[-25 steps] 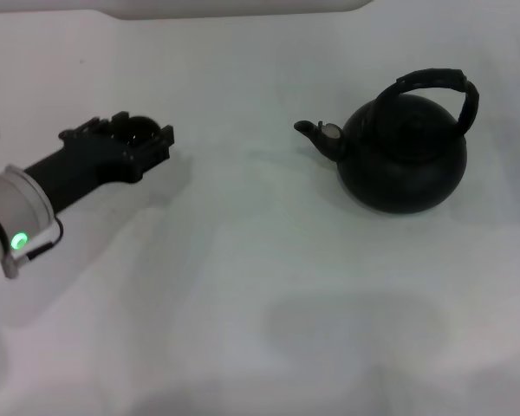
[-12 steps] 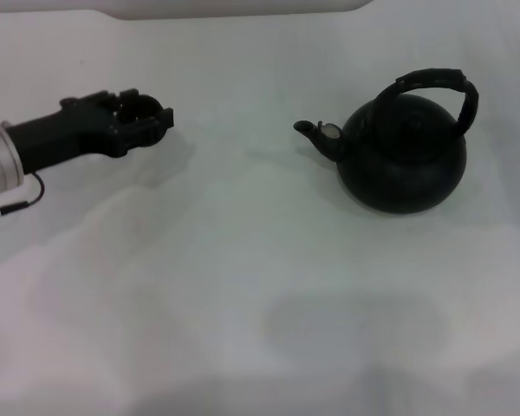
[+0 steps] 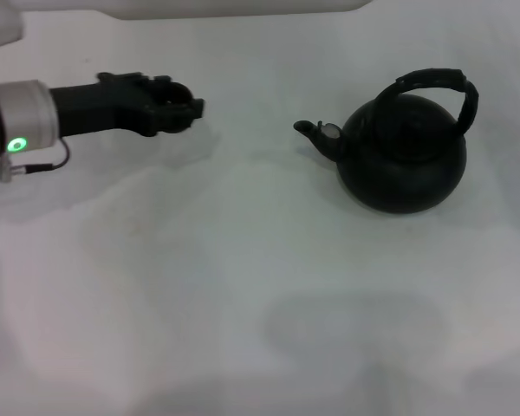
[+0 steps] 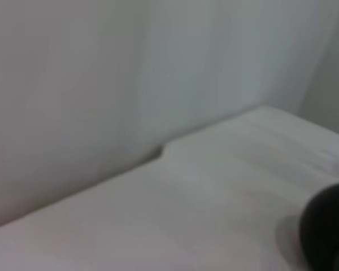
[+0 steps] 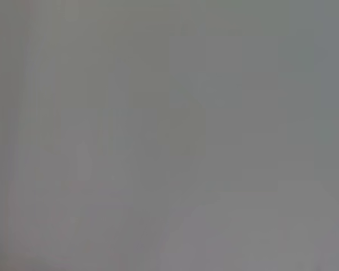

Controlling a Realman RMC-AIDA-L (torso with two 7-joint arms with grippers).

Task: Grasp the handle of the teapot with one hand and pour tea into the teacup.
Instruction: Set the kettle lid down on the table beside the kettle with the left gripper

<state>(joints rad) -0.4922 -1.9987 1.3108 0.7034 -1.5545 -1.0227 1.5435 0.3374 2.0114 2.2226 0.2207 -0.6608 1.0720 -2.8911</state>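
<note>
White matte tabletop (image 3: pixel 243 286), plain pale wall behind. Left gripper (image 3: pixel 180 111) black, horizontal above surface; fingers partly open. Teapot (image 3: pixel 403 156) round, matte black, upright well beyond fingertips, spout toward gripper. Ribbed arched handle (image 3: pixel 442 85) on top. Right arm out of view.

A white bench (image 3: pixel 243 286) filled nearly all of the head view, its surface matte and evenly lit, with a soft grey shadow patch lying on it toward the near edge. Along the bench's far edge ran a pale raised strip (image 3: pixel 234 7). In the left wrist view a plain white wall (image 4: pixel 101 73) rose directly behind the bench, meeting it at a stepped edge.
</note>
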